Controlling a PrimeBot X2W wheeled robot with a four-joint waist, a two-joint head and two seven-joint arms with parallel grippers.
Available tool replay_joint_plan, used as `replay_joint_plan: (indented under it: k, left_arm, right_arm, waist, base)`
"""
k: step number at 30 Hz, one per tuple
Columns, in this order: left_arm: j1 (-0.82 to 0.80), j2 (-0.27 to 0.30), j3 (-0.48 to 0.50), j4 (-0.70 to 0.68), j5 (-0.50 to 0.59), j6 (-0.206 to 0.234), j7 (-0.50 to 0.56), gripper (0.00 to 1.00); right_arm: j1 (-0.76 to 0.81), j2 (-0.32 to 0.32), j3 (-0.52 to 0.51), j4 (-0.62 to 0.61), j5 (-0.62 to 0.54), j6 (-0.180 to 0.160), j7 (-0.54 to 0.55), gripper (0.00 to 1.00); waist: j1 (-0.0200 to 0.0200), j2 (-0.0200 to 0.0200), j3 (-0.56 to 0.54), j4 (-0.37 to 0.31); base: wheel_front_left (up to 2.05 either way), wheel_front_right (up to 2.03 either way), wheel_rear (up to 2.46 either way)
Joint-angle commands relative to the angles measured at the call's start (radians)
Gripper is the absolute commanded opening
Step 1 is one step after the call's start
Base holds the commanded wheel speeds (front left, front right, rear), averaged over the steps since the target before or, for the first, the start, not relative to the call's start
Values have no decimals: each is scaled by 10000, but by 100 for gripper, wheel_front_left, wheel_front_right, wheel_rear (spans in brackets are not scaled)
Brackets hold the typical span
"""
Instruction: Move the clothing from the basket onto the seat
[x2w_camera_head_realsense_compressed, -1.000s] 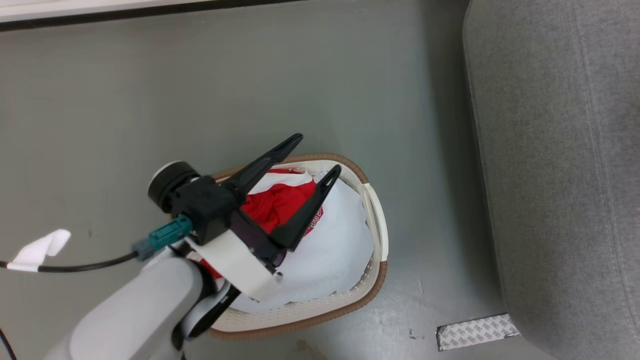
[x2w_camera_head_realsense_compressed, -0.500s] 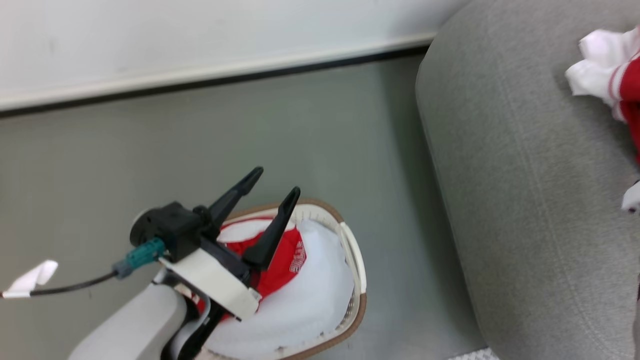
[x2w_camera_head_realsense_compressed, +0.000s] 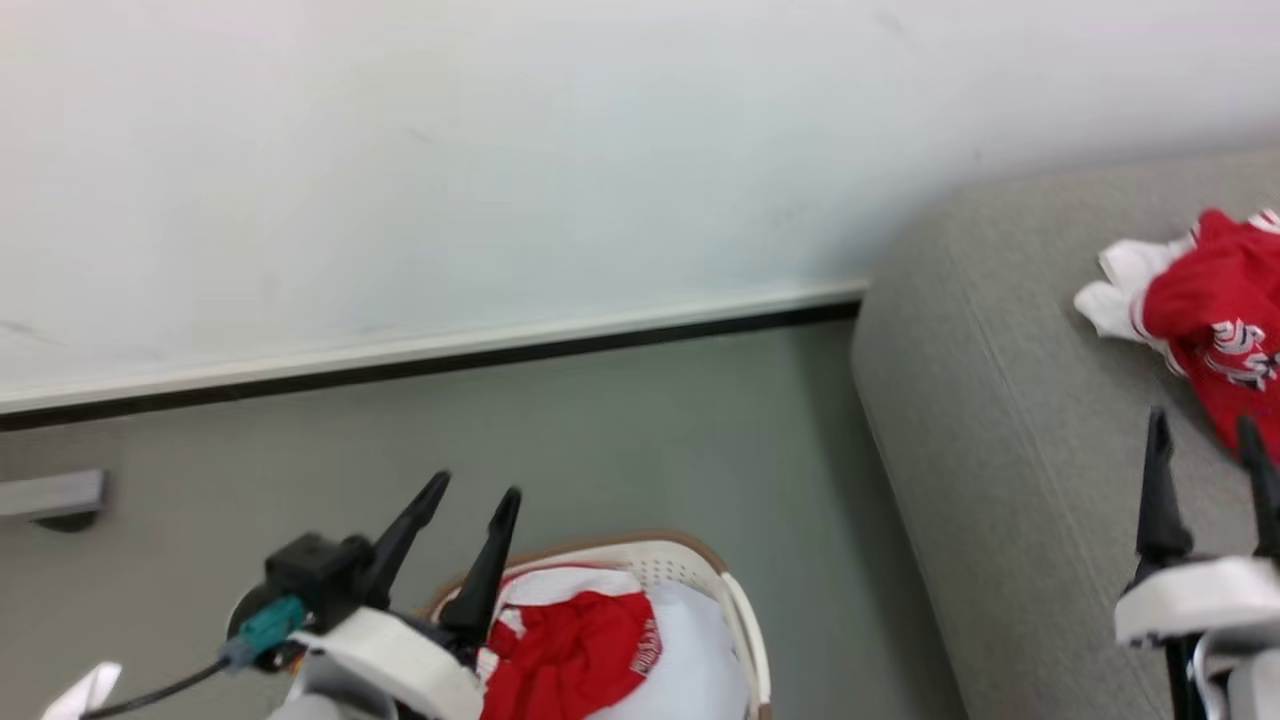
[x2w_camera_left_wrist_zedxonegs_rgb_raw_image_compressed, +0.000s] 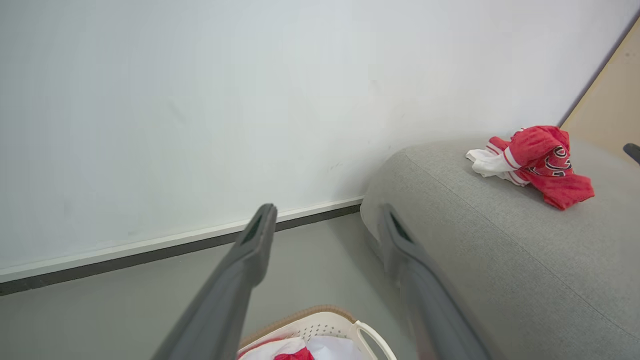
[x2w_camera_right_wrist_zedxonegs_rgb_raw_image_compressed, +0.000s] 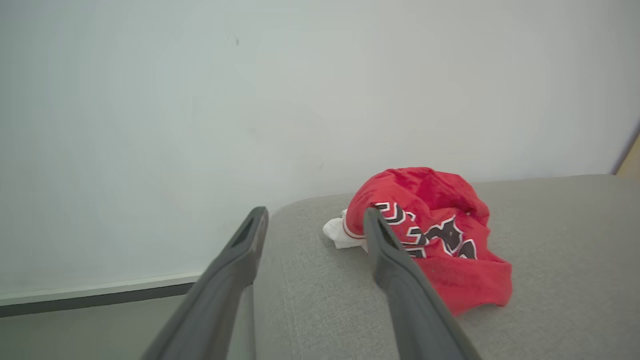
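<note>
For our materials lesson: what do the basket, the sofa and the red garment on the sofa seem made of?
The basket: likely moulded plastic, smooth cream walls with punched holes, brown woven-look rim. The sofa: grey woven upholstery, matte, fine grain and seams. The red garment: probably thin sports fabric; it crumples softly, with white trim.

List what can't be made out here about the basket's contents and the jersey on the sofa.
- The basket, head view: the bottom edge cuts it off and the left claw covers its left side, so how much red clothing lies inside is unclear.
- The jersey on the sofa: the head view's right edge cuts it; in the right wrist view the right claw crosses its crumpled lettering, unreadable.
</note>
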Motion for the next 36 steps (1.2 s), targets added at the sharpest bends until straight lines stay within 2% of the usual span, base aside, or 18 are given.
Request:
replay_joint_plan:
  k: [1, 10, 16, 27, 36]
  left_arm:
    - [225, -3, 55, 57, 45, 13, 1, 100]
    - [2213, -930, 2325, 167, 922, -257, -3, 100]
    - [3100, -1527, 3671, 89, 1775, -696, -4, 100]
    - [3329, -2556, 5012, 411, 3032, -1668, -5, 100]
    - [2965, -2791, 5270, 561, 3625, -2136, -5, 100]
  right_arm:
    - [219, -14, 37, -62, 78, -21, -23, 100]
    - [2547, -12, 1402, -1546, 1573, -21, -26, 100]
    - [3140, -13, 2144, -2046, 1263, -21, -25, 100]
    - [3594, -11, 2732, -1968, 1614, -21, -25, 100]
    - [2917, -13, 2996, -2322, 1458, -21, -26, 100]
  waist:
    - [4, 0, -507, 554]
    - [4, 0, -1273, 1524]
    - [4, 0, -1454, 1648]
    - [4, 0, -1533, 1479]
    - [4, 0, -872, 496]
  base:
    - [0, 0, 0]
    - [0, 0, 0]
    - [0, 0, 0]
    - [0, 0, 0]
    - [0, 0, 0]
